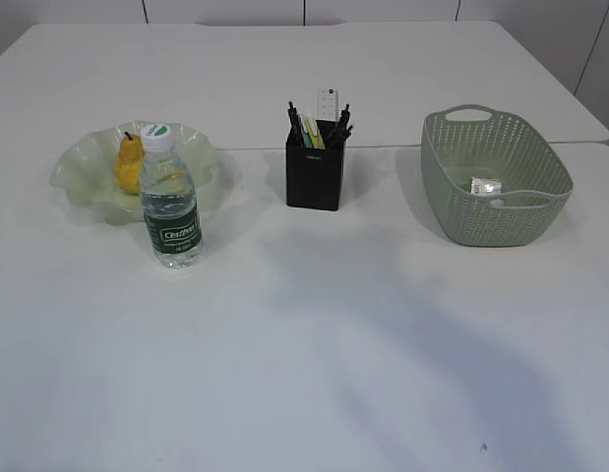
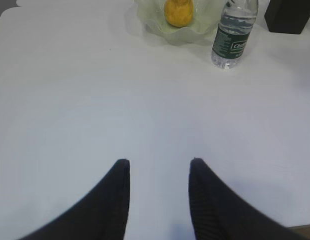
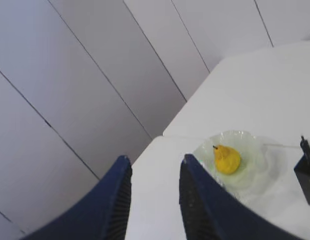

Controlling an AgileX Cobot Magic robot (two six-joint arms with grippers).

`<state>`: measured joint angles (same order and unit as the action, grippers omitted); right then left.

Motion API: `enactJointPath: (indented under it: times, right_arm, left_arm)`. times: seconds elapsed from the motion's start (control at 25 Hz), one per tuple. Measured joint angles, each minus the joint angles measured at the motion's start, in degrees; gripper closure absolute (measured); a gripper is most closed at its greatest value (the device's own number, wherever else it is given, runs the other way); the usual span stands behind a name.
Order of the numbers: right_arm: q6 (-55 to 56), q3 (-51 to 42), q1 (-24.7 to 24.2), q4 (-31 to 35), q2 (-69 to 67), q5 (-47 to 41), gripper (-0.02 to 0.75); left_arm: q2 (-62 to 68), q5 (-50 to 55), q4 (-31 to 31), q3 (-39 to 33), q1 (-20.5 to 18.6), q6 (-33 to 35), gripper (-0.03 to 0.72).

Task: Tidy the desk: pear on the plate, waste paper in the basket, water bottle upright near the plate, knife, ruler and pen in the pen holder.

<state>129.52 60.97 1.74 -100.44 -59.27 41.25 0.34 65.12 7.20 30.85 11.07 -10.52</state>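
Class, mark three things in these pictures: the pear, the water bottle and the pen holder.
pear (image 1: pixel 128 165), exterior view, on its yellow body.
water bottle (image 1: pixel 172 211), exterior view, on its dark green label.
pen holder (image 1: pixel 314 177), exterior view, on its black front wall.

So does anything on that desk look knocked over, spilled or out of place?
Nothing stands out. The pear sits on the plate, the water bottle stands upright beside it, the pen holder is upright and filled, and the paper lies in the basket.

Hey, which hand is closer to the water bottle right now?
Left, probably. The left hand hangs low over bare table with the water bottle standing just ahead to its right. The right hand is raised high, and its view misses the bottle.
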Motion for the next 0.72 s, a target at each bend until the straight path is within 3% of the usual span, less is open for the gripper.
enactJointPath:
  times: [0.24, 0.36, 0.72]
  right_arm:
    - [-8.5, 0.0, 0.0, 10.5, 1.1, -3.3, 0.491]
    - [-10.5, 0.0, 0.0, 12.6, 1.1, -4.3, 0.491]
    - [-8.3, 0.0, 0.0, 1.2, 1.1, -6.3, 0.491]
  left_arm:
    - [0.0, 0.0, 0.0, 0.0, 0.0, 0.0, 0.420]
    - [0.0, 0.0, 0.0, 0.0, 0.0, 0.0, 0.420]
    - [0.0, 0.0, 0.0, 0.0, 0.0, 0.0, 0.423]
